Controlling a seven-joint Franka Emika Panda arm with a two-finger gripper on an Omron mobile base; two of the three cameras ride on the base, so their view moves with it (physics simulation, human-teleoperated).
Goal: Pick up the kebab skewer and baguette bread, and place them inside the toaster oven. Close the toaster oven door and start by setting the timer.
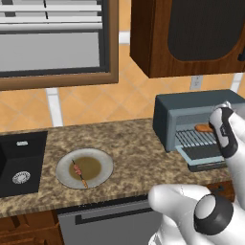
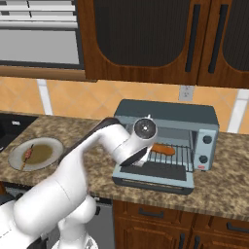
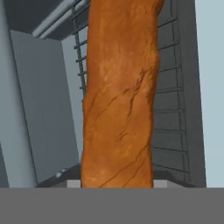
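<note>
Baguette bread runs straight out ahead of the jaws, its near end held in them. One loaf, orange-brown, crusty, cracked, rounded, held just above the wire rack inside the boxy blue-grey toaster oven, whose toaster oven door hangs open below. One kebab skewer — thin stick, red and brown chunks — lies well apart from the jaws on a round plate on the speckled tabletop.
</note>
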